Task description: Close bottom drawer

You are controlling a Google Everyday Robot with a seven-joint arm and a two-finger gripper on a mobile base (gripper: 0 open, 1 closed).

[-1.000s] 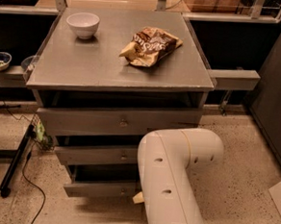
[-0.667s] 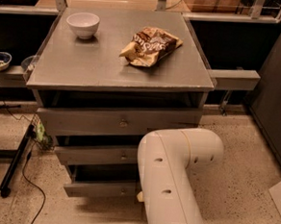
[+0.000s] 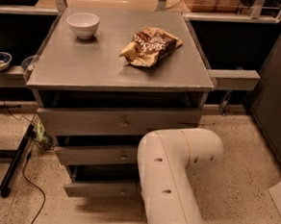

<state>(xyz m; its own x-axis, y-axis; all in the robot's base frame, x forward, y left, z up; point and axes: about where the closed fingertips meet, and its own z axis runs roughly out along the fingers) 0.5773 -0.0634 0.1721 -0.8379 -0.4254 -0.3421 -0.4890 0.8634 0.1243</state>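
The bottom drawer (image 3: 101, 188) is the lowest of three grey drawers under the grey cabinet top (image 3: 86, 66). It stands pulled out, its shallow front panel with a small round knob (image 3: 123, 191) nearest me and a dark box behind. My white arm (image 3: 174, 174) crosses in front of the drawers' right side and hides the drawer's right end. My gripper is hidden behind the arm, not in view.
The middle drawer (image 3: 96, 155) and the wide top drawer (image 3: 115, 123) also stand partly out. A white bowl (image 3: 83, 24) and a brown chip bag (image 3: 150, 46) lie on the top. A black stand leg and cable (image 3: 16, 163) run on the speckled floor at left.
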